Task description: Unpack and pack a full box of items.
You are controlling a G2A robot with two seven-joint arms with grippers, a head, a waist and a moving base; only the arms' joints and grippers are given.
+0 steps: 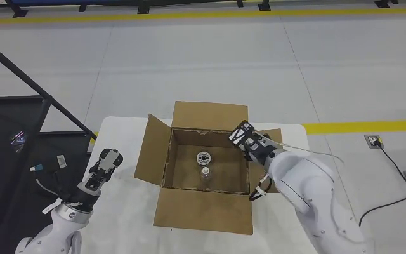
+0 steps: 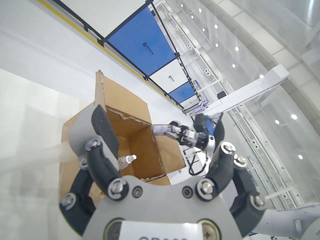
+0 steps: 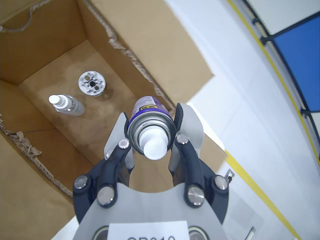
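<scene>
1. Right tool (image 3: 152,116) is clamped on the purple spray can (image 3: 147,109) near its capped end, holding it above the box's (image 3: 152,23) torn right rim (most of the body juts past the grip).
2. The smooth can may pivot or slip and drop onto the small bottle (image 3: 66,104) or metal disc (image 3: 92,83) inside the box.
3. A low pass could snag the rim and drag the box across the tabletop (image 1: 127,209).
4. Left tool (image 2: 160,122), spread wide and empty, sits left of the box and is not steadying it.
</scene>
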